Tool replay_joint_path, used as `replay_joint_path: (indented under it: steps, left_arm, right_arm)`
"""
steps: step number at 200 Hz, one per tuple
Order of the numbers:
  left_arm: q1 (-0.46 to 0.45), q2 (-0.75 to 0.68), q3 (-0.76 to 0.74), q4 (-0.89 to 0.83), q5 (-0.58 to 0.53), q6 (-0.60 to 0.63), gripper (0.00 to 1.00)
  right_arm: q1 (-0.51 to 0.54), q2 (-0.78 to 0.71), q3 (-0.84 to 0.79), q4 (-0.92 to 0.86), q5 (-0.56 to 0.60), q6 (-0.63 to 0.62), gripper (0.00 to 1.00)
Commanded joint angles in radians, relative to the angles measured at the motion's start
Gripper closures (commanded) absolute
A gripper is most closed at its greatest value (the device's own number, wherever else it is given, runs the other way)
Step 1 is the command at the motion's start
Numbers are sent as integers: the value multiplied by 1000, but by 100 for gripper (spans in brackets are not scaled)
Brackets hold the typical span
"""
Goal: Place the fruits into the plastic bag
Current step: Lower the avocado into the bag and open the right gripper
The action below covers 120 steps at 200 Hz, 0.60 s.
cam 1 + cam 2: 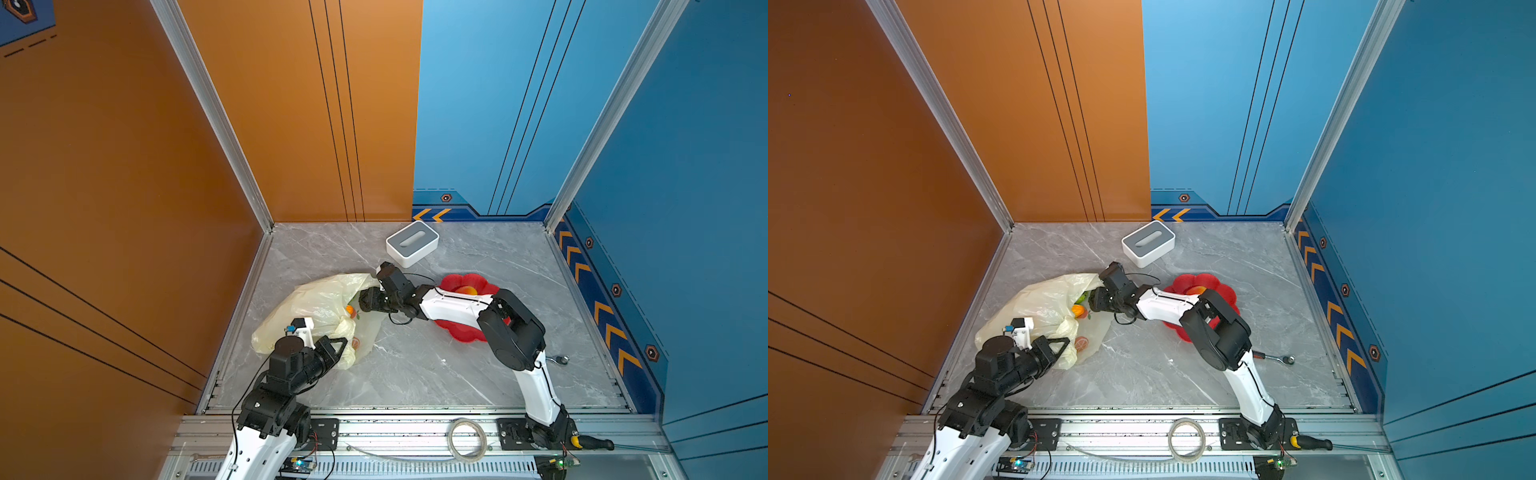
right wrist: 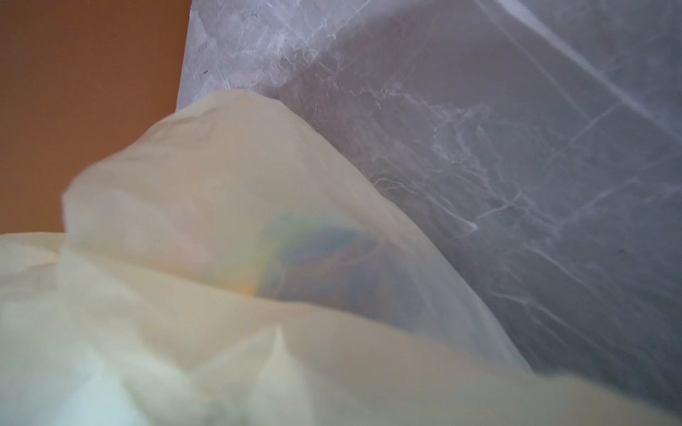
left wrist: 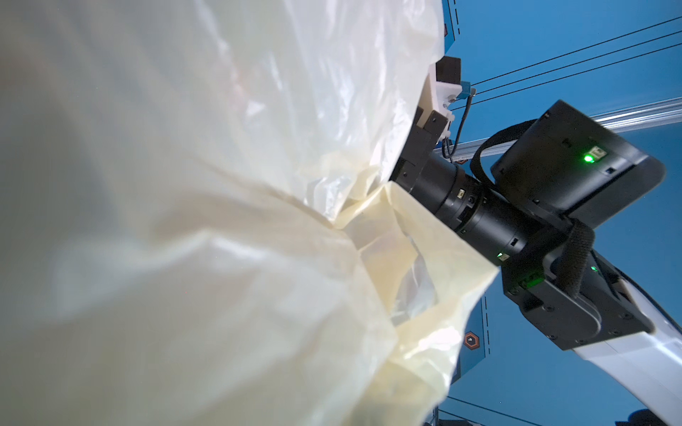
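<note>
Arms: white shells, black joints.
Left arm (image 1: pixel 253 453), right arm (image 1: pixel 449 305) carry black cables, screws; right shows green lights; left tool (image 1: pixel 340 345) black.

Found plastic bag (image 1: pixel 316 303) thin, crinkled, translucent film with a faint sheen. Noted tabletop (image 1: pixel 415 365) as smooth grey marble-patterned surface, low gloss. Recorded red dish (image 1: pixel 461 332) as glossy plastic, box (image 1: pixel 412 243) as white-sided with matt grey top, and frame rails (image 1: pixel 214 108) as brushed metal.

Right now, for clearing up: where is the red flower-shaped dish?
In both top views the red dish lies right of centre, partly under the right arm.
</note>
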Motion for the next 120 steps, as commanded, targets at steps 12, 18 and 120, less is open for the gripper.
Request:
replay_joint_path:
  steps: [12, 18, 120]
  left_arm:
    - [10, -6, 14, 25, 19, -3, 100]
    - [10, -6, 13, 25, 18, -3, 100]
    - [10, -21, 6, 18, 16, -6, 100]
  right_arm:
    - [-7, 43, 38, 47, 29, 43, 49]
    - [-8, 48, 40, 51, 28, 49, 48]
    - [-16, 56, 54, 81, 3, 73, 34]
